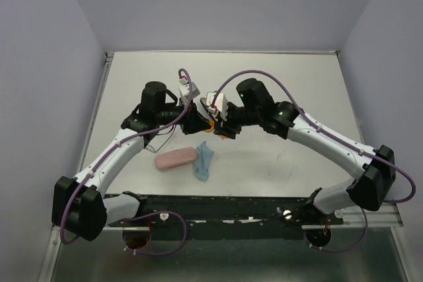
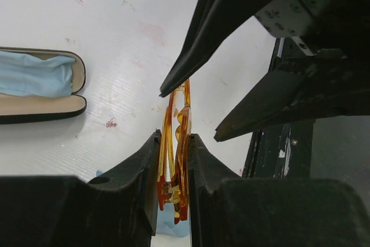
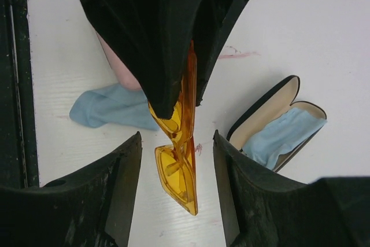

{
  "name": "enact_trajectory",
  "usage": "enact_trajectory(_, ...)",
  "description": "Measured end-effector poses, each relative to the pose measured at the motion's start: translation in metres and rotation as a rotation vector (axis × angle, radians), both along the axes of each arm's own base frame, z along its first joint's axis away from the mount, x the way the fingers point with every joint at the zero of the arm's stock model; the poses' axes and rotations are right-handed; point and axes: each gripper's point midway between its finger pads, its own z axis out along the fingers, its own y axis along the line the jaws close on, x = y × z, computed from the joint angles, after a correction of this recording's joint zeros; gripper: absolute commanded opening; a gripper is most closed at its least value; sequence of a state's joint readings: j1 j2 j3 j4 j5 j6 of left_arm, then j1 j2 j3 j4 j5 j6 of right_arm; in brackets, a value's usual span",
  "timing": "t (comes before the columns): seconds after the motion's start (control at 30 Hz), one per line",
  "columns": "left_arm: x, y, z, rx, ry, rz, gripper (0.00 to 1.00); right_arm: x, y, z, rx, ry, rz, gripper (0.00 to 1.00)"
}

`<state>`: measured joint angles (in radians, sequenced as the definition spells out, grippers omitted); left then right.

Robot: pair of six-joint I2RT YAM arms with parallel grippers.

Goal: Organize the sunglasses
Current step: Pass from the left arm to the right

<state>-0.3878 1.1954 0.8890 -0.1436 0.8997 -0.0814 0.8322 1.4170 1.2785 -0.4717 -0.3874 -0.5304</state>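
Observation:
The orange-yellow folded sunglasses (image 1: 209, 123) hang above the table between my two grippers. My left gripper (image 1: 197, 122) is shut on one end of them; in the left wrist view its fingertips (image 2: 151, 148) press both sides of the sunglasses (image 2: 175, 166). My right gripper (image 1: 221, 127) is open. In the right wrist view the free end of the sunglasses (image 3: 179, 169) hangs between its spread fingers (image 3: 130, 154), touching neither. The right gripper (image 3: 176, 143) faces the left gripper (image 3: 156, 33), which fills the top of that view.
An open black case (image 2: 78, 105) holding a light-blue cloth (image 2: 32, 73) lies under the arms; it also shows in the right wrist view (image 3: 272, 108). A shut pink case (image 1: 175, 159) and a loose light-blue cloth (image 1: 204, 160) lie nearer the front edge.

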Motion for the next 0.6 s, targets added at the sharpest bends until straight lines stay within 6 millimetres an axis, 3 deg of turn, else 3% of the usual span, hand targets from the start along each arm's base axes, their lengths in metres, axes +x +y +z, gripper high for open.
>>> enact_trajectory(0.17, -0.006, -0.002, 0.003, 0.0, -0.058, -0.044, 0.17, 0.0, 0.002, -0.021, -0.047, 0.068, -0.009, 0.52)
enact_trajectory(0.4, -0.011, -0.006, 0.002, 0.004, -0.117, -0.098, 0.18, -0.005, 0.0, -0.029, -0.072, 0.105, -0.001, 0.26)
enact_trajectory(0.57, -0.014, -0.008, 0.0, 0.012, -0.145, -0.123, 0.25, -0.007, -0.001, -0.031, -0.08, 0.126, -0.001, 0.05)
enact_trajectory(0.6, -0.015, -0.008, 0.0, 0.013, -0.146, -0.125, 0.32, -0.008, -0.002, -0.031, -0.081, 0.13, -0.002, 0.03)
